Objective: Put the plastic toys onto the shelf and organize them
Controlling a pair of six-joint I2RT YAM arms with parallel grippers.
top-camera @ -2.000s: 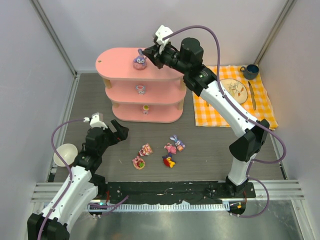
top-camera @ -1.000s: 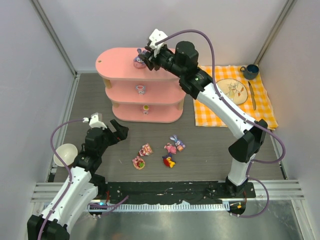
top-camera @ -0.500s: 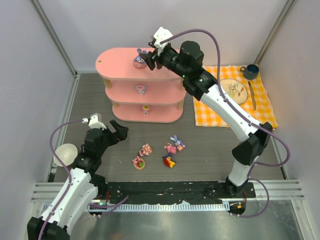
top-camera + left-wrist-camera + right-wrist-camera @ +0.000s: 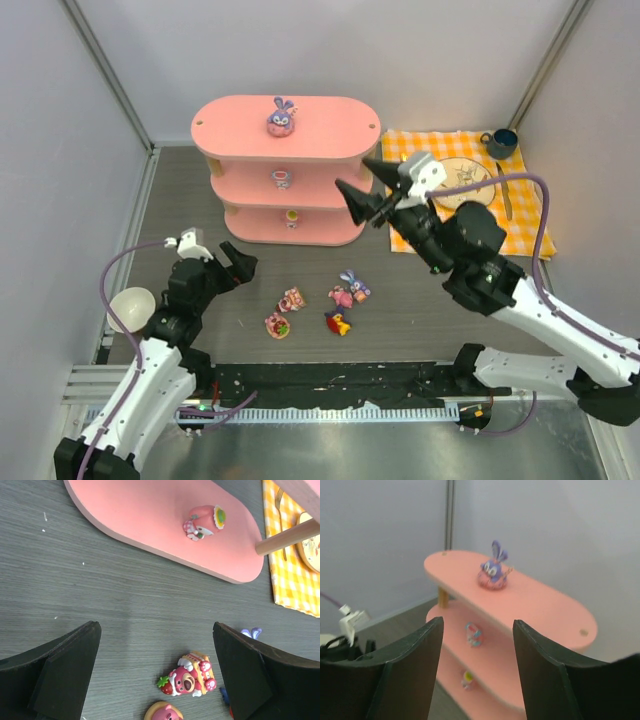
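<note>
The pink shelf (image 4: 235,132) stands at the back. A purple bunny toy (image 4: 281,118) sits alone on its top board, a small toy (image 4: 282,178) on the middle tier and another (image 4: 291,216) on the bottom tier. Several toys lie on the floor in front: a pink bear (image 4: 291,299), a round pink one (image 4: 277,325), a red-yellow one (image 4: 338,322) and a blue-pink bunny pair (image 4: 349,288). My right gripper (image 4: 351,172) hangs open and empty beside the shelf's right end, facing the bunny (image 4: 493,572). My left gripper (image 4: 155,625) is wide open to the left of the bear (image 4: 189,680).
A white bowl (image 4: 130,308) lies at the left edge beside my left arm. An orange checked cloth (image 4: 520,225) at the back right carries a plate (image 4: 470,180), a dark mug (image 4: 500,142) and a knife (image 4: 505,192). Grey walls close in on three sides.
My right arm has pulled back from the shelf top toward the front right, its jaws wider apart. The purple bunny stays on the top board. The left arm has not moved.
</note>
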